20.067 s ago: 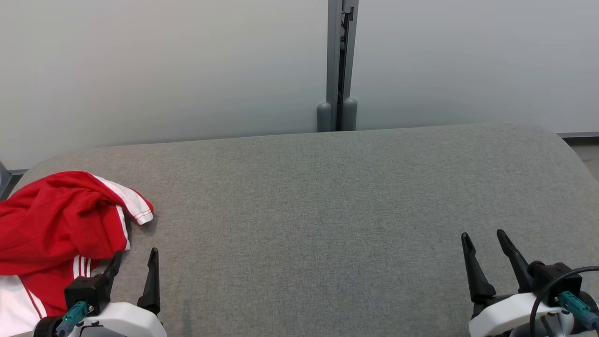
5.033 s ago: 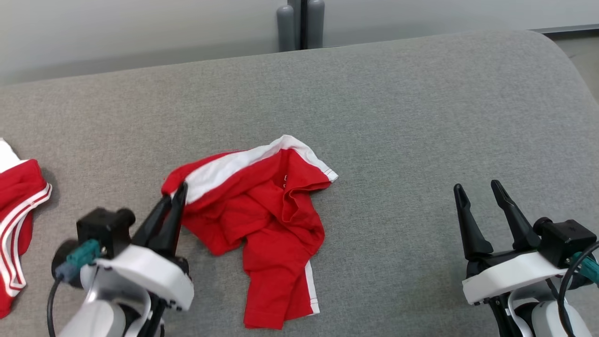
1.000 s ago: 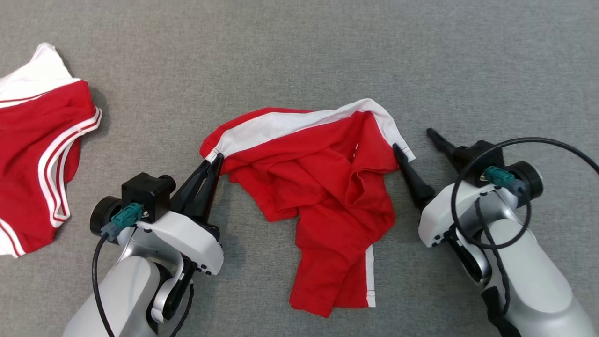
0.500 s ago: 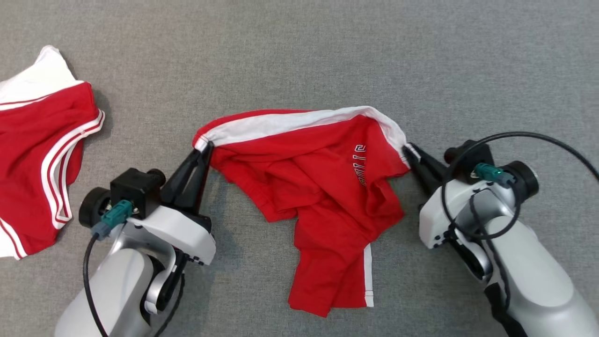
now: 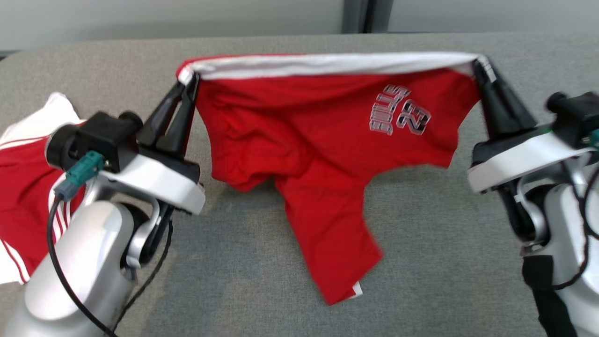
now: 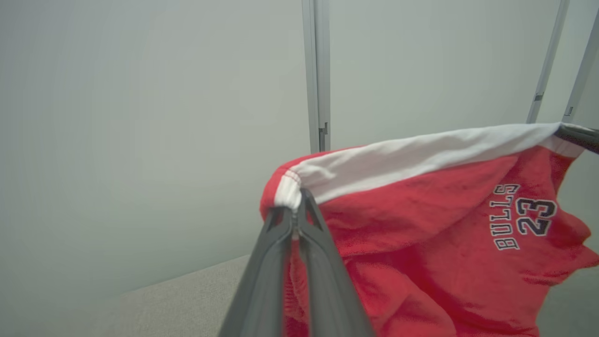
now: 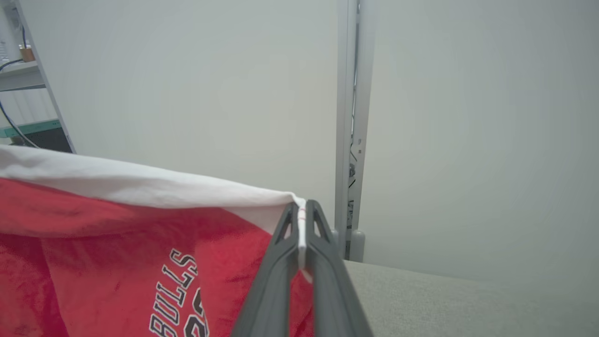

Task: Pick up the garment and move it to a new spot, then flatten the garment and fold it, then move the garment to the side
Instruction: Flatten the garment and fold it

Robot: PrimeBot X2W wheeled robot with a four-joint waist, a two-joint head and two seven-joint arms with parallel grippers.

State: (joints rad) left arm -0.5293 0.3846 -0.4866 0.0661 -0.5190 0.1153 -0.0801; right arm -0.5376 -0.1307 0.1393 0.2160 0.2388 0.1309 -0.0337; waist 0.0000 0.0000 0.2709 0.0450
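**foldfan:** So where's the garment (image 5: 290, 140) right now?

**gripnerd:** Up in the air over the grey padded surface (image 5: 444, 224), strung between both arms like washing on a line. The left gripper (image 5: 188, 84) is pinched tight on the waist end of the white side stripe, and the right gripper (image 5: 481, 65) is clamped on the leg-hem end. In both wrist views the dark fingers (image 7: 276, 281) are pressed together with a sliver of white cloth between them.

**foldfan:** Why grab it by the ends of the side stripe though?

**gripnerd:** My guess: it's the one straight, sturdy edge. Pull those two ends apart and the stripe goes taut, then gravity drags the rest down and the crumples fall out. The BULLS 23 print (image 6: 519, 217) reads fairly flat over toward the right gripper. One leg hangs long in the middle, and the waist looks bunched up near the left gripper, so it's not evened out.

**foldfan:** Does the long leg touch the surface?

**gripnerd:** Can't tell from the head view, its hem is low and a bit blurred.

**foldfan:** And the other red-and-white thing?

**gripnerd:** A second garment (image 5: 28, 187) lying at the robot's left, partly behind the left arm, well apart from the held one. I'd say this is the flattening step, with folding not begun. Risk I see — it's a thin pinch on the cloth, so a jerk could slip a corner out.
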